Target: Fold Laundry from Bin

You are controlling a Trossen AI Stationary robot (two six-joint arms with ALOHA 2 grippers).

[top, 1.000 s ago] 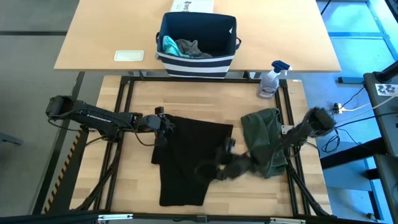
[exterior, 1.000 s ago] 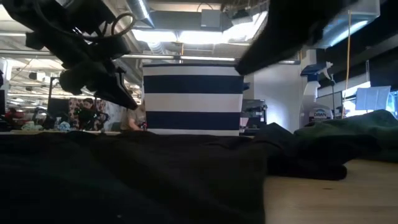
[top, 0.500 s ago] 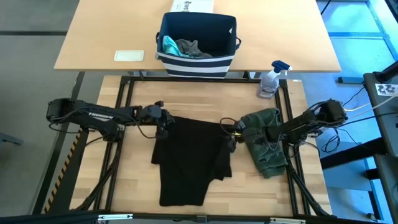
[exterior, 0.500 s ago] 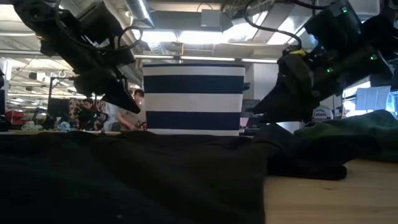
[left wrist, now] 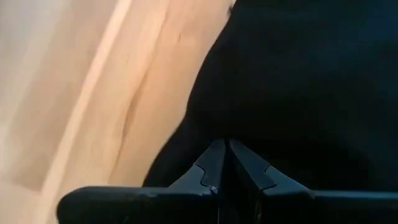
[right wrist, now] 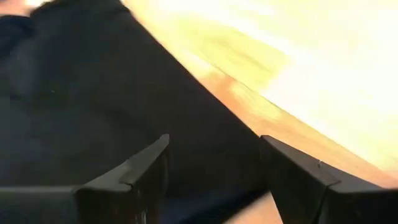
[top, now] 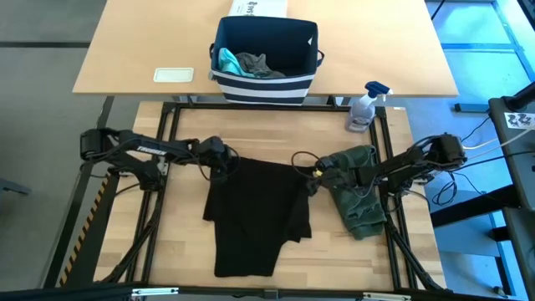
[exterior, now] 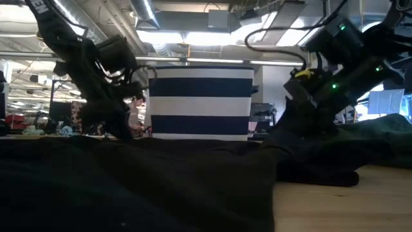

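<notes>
Currently mid-fold on the black tee (top: 255,213), which lies flat in the middle of my table (top: 184,251), roughly rectangular with a longer strip hanging toward the near edge

Left tool (top: 224,161) sits at the tee's far-left corner, fingers pressed together; the wrist view shows them meeting right at the cloth's edge, so I judge it's pinching that corner, though I can't see fabric between the tips

Right tool (top: 308,177) is low at the tee's far-right corner, fingers spread and straddling the hem in its wrist view, nothing pinched yet

Olive piece (top: 358,194) lies bunched just right of the tee, under my right arm, touching or nearly touching the tee's right edge

Bin (top: 266,57) is on the other table beyond mine, well apart, with a teal piece (top: 226,60) and a grey piece (top: 257,64) inside, so more to pull after this one

Next move, my read: pinch the right tool on its corner, then lift both far corners together and carry them toward the near edge for a fold. Needs even height on both sides, or the cloth will skew. Also need to keep the right arm from dragging the olive piece along

Writing: spray bottle (top: 365,107) by my table's far-right corner reads "DAWN" in the low view. Left arm has white lettering, ending in "EN" in the low view. White box (top: 261,7) behind the bin has print, unreadable. White card (top: 173,75) left of the bin, no legible text
</notes>
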